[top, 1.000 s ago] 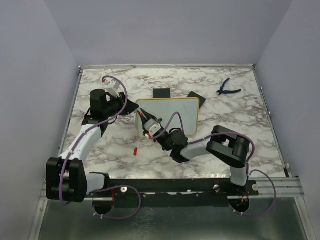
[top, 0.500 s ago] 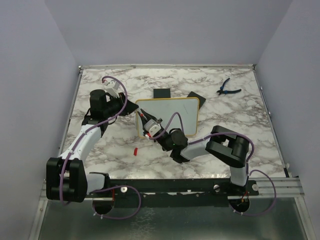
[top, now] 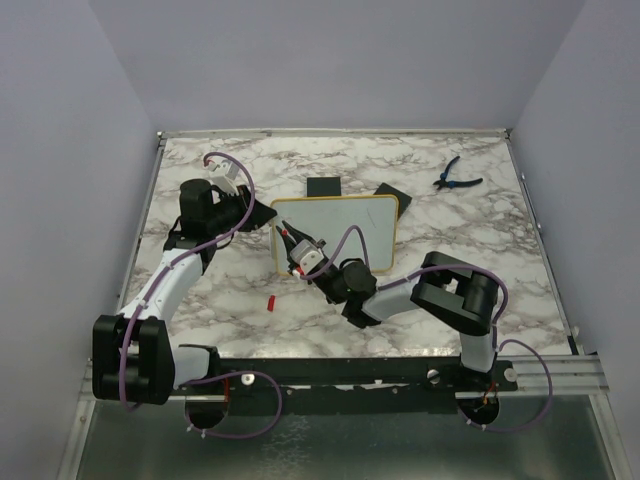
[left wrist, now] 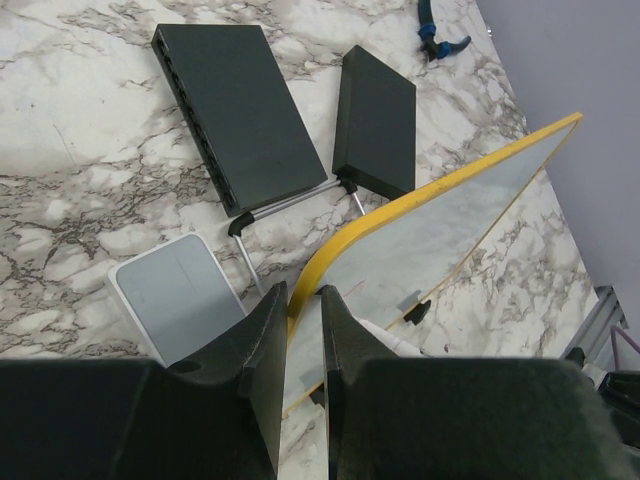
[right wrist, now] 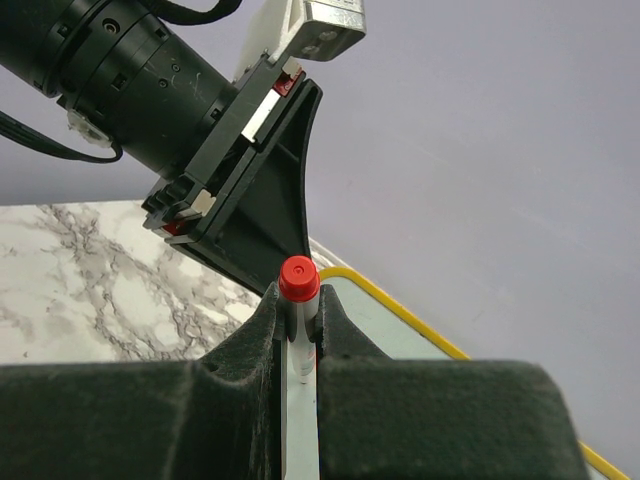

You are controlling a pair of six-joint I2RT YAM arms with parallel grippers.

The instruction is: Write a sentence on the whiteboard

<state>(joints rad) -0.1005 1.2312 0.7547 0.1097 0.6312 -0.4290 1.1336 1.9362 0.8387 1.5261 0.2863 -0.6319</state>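
I was in a robot lab test cell: plain lilac walls [top: 330, 60] boxed 3 sides, far one beyond my right gripper [top: 288, 233], marble-look table [top: 460, 225] under it, alu rail [top: 545, 375] bolted along the edge behind it, blue pliers [top: 457, 178] well off to its right.

Marble table [top: 500, 235], blue pliers [top: 457, 179] at far right, two flat black slabs [top: 324, 187] [top: 391, 193], small red cap [top: 271, 302] on bare marble.
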